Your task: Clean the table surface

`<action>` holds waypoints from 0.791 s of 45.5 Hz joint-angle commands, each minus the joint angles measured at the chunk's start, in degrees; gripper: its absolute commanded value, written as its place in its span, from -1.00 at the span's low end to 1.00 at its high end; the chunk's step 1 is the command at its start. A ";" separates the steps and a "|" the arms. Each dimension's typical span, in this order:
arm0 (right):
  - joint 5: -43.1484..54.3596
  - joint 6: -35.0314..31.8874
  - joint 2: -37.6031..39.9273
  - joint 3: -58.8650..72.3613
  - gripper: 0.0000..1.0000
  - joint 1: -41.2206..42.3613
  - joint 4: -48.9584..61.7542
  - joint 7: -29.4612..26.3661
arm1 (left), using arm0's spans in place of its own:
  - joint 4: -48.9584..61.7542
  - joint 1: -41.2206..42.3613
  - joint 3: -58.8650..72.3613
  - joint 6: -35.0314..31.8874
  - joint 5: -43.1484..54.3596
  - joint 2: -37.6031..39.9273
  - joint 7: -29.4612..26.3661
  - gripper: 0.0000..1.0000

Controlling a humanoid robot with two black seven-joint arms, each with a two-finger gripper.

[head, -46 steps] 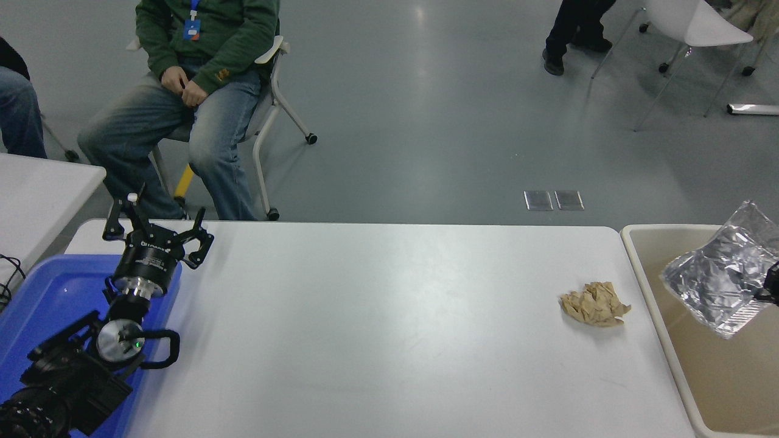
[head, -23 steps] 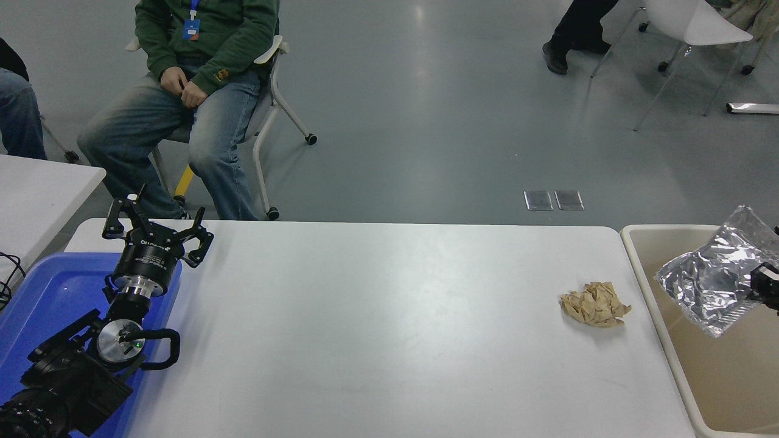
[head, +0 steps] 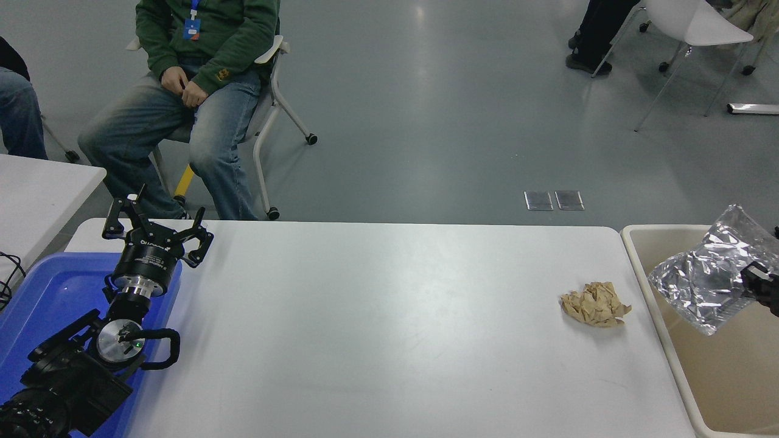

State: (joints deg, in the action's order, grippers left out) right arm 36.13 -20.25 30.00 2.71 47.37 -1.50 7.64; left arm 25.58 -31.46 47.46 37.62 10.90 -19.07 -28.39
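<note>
Pinching one edge of a crinkled silver foil bag [head: 706, 283] at the right gripper [head: 758, 281], closed on it as far as visible, over the beige bin [head: 645, 243] beside the table surface [head: 377, 316]. Step in hand, probably: dropping the bag in. Next: letting go, then reaching for the crumpled brown paper [head: 595, 304] near the right end. Tabletop running long left to right, filling the lower view. Parked lower left over the blue tray [head: 36, 292], left gripper [head: 157, 228] spread open, empty.
</note>
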 commanded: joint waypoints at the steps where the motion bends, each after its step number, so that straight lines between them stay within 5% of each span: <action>1: 0.00 1.09 -0.21 0.11 -1.00 -0.18 0.27 0.01 | 0.00 0.00 0.00 0.00 0.00 0.00 0.00 1.00; 11: 0.00 3.02 -0.03 -0.16 -0.94 -0.44 0.27 -0.43 | 0.00 0.00 0.00 0.00 0.00 0.00 0.00 1.00; 16: -0.09 2.23 0.32 -0.16 1.00 -0.44 0.45 -1.66 | 0.00 0.00 0.00 0.00 0.00 0.00 0.00 1.00; 36: -0.09 2.84 0.14 -0.33 1.00 -0.44 0.62 -1.75 | 0.00 0.00 0.00 0.00 0.00 0.00 0.00 1.00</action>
State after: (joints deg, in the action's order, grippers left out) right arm 36.05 -17.64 30.12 2.46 46.97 -0.99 6.07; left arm 25.58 -31.47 47.46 37.62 10.90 -19.07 -28.39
